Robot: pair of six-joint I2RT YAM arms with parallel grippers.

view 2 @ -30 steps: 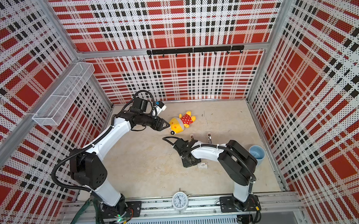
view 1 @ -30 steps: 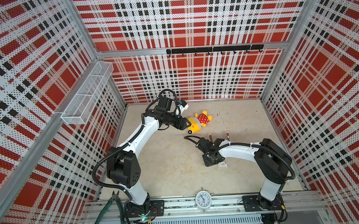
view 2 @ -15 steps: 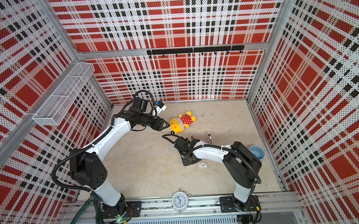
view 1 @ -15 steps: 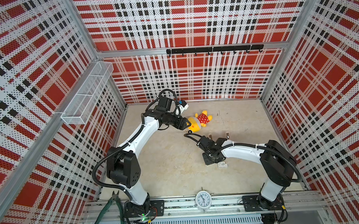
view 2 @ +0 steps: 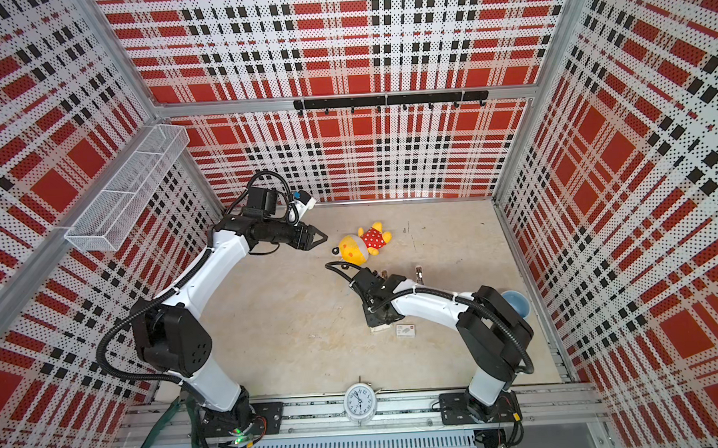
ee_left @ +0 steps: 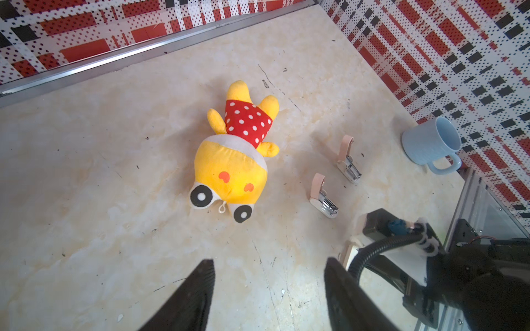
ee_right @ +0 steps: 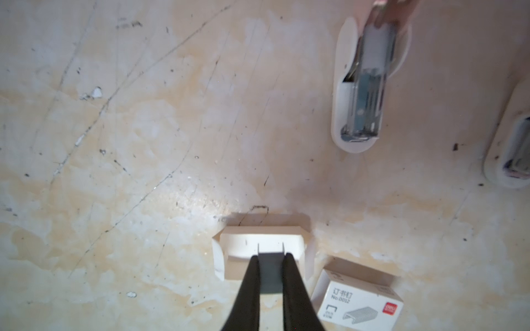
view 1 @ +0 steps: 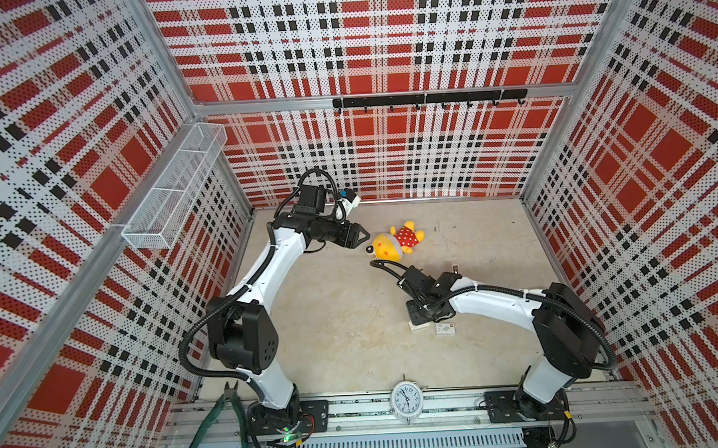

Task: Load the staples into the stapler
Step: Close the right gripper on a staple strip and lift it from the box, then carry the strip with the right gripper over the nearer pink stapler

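My right gripper (ee_right: 271, 256) is shut on a thin grey strip of staples (ee_right: 271, 272), just above the open white inner tray (ee_right: 263, 239) of the staple box. In both top views this gripper (view 1: 422, 311) points down at the tray (view 1: 416, 325). Two small staplers lie opened on the table, metal magazines exposed: one (ee_right: 362, 86) a short way beyond the tray, the other (ee_right: 513, 156) at the frame's edge. The left wrist view shows both, one (ee_left: 324, 197) and the other (ee_left: 348, 162). My left gripper (ee_left: 269, 262) hangs open and empty beside the plush toy (ee_left: 232, 160).
The white printed box sleeve (ee_right: 358, 301) lies right beside the tray. A light blue mug (ee_left: 430, 143) stands by the right wall. A yellow plush toy (view 1: 393, 242) lies mid-table. An alarm clock (view 1: 406, 399) and green pliers (view 1: 216, 418) sit at the front rail.
The right arm's elbow has shifted slightly to the right while its gripper stayed over the tray. The left arm has moved slightly.
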